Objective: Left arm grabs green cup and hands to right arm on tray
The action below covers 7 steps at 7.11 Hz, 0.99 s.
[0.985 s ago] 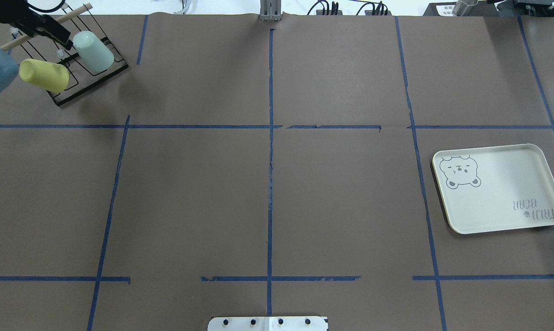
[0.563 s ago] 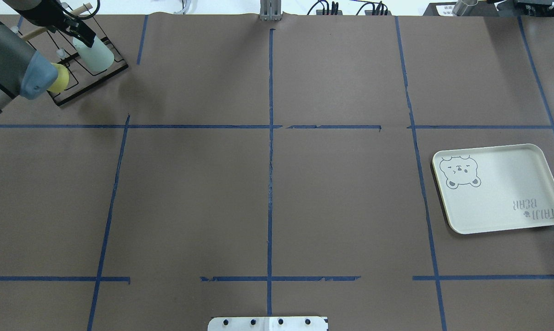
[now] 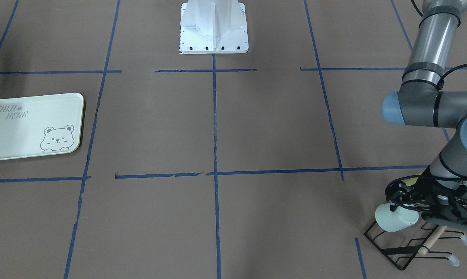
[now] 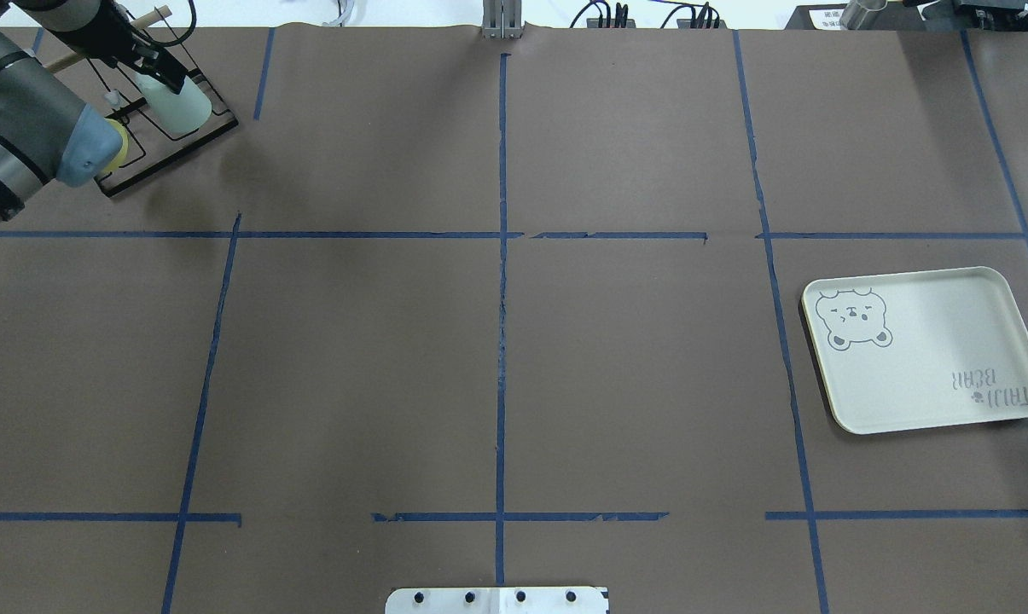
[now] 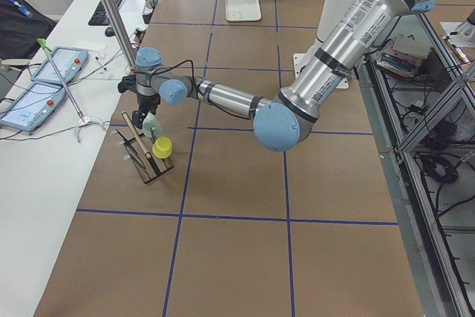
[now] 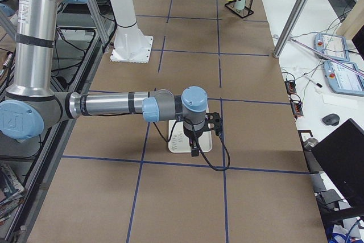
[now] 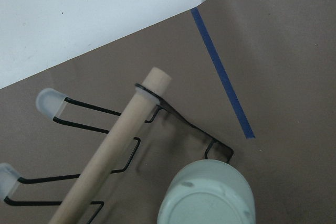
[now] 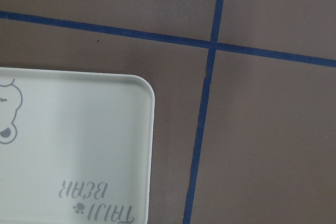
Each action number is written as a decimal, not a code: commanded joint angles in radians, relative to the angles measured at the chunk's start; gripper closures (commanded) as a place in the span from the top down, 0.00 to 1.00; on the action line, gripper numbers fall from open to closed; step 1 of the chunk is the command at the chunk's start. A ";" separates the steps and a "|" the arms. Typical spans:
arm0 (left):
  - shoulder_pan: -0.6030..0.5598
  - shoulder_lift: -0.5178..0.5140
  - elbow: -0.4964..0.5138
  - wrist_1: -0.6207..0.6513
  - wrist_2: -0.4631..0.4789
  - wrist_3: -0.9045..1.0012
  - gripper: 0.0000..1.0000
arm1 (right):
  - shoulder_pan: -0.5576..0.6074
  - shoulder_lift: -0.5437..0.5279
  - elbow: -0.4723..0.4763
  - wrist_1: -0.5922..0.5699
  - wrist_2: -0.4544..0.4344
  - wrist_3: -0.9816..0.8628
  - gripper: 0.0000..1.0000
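Green cup (image 4: 181, 107) remains on the wire rack (image 4: 172, 159), upper left overhead; left gripper (image 4: 160, 75) has advanced onto it. Jaw state: cannot tell. Grasp appears imminent.

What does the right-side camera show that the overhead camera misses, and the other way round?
Only the right-side view shows the right arm, with the right gripper hanging over the tray. Only the overhead view shows the tray's bear drawing and lettering. Both show the tray, and the left gripper at the green cup on the wire rack.
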 commanded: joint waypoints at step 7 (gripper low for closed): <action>0.019 -0.003 0.011 0.001 -0.043 -0.003 0.46 | 0.000 -0.001 -0.002 0.000 0.000 0.000 1.00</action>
